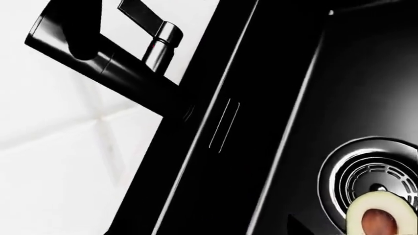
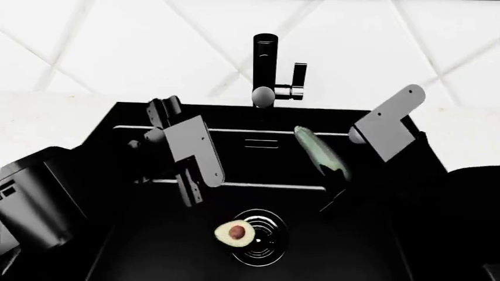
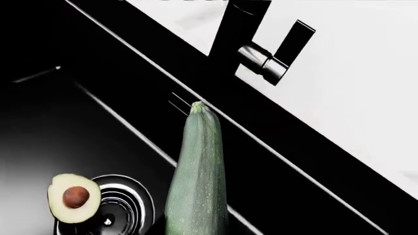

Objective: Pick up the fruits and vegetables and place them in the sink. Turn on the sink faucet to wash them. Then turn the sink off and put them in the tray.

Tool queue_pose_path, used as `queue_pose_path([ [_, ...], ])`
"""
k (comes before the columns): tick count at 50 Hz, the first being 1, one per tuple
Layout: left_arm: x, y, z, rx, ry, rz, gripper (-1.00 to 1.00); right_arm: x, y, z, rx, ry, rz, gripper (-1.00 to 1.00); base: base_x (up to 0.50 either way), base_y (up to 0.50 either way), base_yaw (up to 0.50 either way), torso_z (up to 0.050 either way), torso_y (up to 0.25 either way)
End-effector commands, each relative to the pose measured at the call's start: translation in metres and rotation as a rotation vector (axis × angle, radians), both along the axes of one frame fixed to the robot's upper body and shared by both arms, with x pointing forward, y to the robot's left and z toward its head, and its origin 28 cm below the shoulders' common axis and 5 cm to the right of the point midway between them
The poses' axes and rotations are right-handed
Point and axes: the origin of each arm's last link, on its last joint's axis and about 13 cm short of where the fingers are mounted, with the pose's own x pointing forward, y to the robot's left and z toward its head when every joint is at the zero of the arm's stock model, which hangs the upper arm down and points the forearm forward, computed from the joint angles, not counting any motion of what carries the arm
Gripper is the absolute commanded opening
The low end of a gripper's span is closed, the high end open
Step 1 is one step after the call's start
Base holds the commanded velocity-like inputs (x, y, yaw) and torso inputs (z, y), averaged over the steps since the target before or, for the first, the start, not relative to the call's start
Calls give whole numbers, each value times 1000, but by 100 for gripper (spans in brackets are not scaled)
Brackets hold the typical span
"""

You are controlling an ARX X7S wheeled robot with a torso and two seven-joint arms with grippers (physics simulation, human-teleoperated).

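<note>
sink (image 2: 125, 234): matte black basin | avocado half (image 2: 234, 233): cut-side up, beside drain (image 2: 262, 231)

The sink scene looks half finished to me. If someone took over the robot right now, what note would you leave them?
Right gripper: shut on the zucchini, held above the sink, not yet let go.
Left gripper: over the basin, holding nothing as far as the head view shows; open or shut cannot be told.
Avocado half: already in the sink, cut side up, lying at the drain.
Faucet: no water visible; its side lever looks untouched.
Tray: not in view.
Done: avocado in the sink.
Left: release the zucchini, turn the water on, then off, move both to the tray.
</note>
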Motion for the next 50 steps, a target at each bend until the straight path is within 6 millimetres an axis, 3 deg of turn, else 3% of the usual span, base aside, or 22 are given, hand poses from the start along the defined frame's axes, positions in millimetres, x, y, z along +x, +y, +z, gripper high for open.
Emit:
queue_pose_path([
  [1, -10, 11, 22, -47, -95, 88, 100, 19, 11, -13, -75, 88, 26, -100, 0, 0, 0, 0, 0],
  [13, -15, 14, 38, -113, -170, 187, 100, 34, 12, -30, -101, 94, 17, -100, 0, 0, 0, 0, 0],
  [24, -19, 18, 41, -101, -168, 174, 100, 54, 17, -59, -140, 220, 44, -100, 0, 0, 0, 0, 0],
  [50, -19, 26, 37, -112, -165, 199, 100, 91, 40, -88, -112, 293, 59, -100, 0, 0, 0, 0, 0],
])
